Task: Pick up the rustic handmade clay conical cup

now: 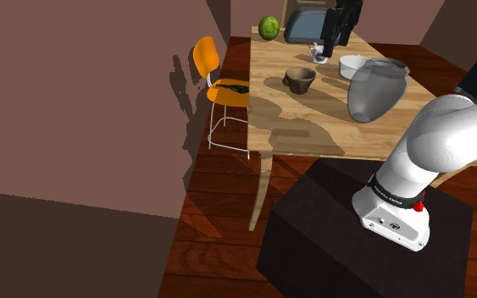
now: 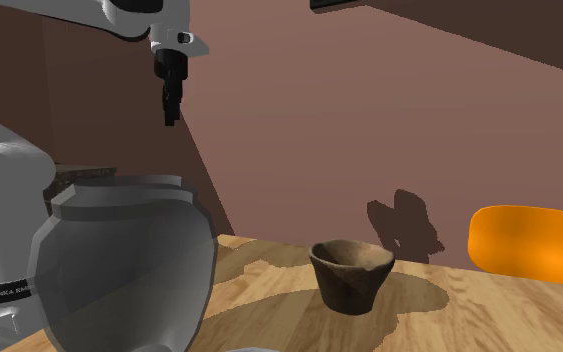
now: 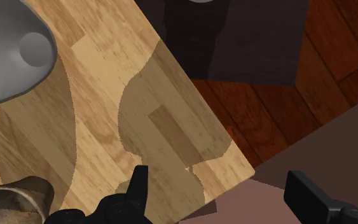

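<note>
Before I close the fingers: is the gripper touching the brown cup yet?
Apart. The second exterior view shows the gripper high in the air, far from the brown cup.

Dark brown cup (image 1: 299,79); pale wood-grain planked table (image 1: 313,127); grey vase (image 1: 376,91); orange chair (image 1: 207,57), white legs; green fruit (image 1: 269,28); reddish-brown board floor (image 1: 211,245).

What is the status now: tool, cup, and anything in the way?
Tool open, empty, high above table. Brown cup upright on table, untouched. Grey vase stands beside it, not touching.
</note>
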You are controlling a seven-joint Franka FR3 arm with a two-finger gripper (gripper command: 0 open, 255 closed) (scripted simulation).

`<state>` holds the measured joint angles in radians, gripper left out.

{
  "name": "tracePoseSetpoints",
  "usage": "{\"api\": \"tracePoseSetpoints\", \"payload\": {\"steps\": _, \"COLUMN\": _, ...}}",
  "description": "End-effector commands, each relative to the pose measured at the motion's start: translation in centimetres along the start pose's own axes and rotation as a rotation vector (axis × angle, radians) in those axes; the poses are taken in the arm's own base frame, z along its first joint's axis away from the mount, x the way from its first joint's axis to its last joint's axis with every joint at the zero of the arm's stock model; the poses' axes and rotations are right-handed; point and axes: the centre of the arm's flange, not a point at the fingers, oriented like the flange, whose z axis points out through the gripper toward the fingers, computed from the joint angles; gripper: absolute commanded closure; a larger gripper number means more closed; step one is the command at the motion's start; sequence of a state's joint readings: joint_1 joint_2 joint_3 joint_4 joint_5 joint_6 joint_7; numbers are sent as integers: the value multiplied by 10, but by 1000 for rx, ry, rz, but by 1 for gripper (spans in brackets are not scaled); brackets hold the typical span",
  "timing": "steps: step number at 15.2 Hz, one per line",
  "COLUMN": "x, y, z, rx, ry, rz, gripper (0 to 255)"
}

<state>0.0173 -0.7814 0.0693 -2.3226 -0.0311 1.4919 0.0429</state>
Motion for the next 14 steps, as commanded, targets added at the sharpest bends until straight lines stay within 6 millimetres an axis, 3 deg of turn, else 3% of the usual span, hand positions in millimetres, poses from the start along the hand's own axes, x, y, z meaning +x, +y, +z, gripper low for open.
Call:
{"api": "tracePoseSetpoints", "payload": {"steps": 1, "x": 0, "y": 0, "z": 0, "rx": 0, "ry": 0, "rz": 0, "gripper": 0}}
{"api": "tracePoseSetpoints", "payload": {"steps": 14, "x": 106, "y": 97, "z": 87, "rx": -49, "ry": -5, "rz": 11, "gripper": 0}}
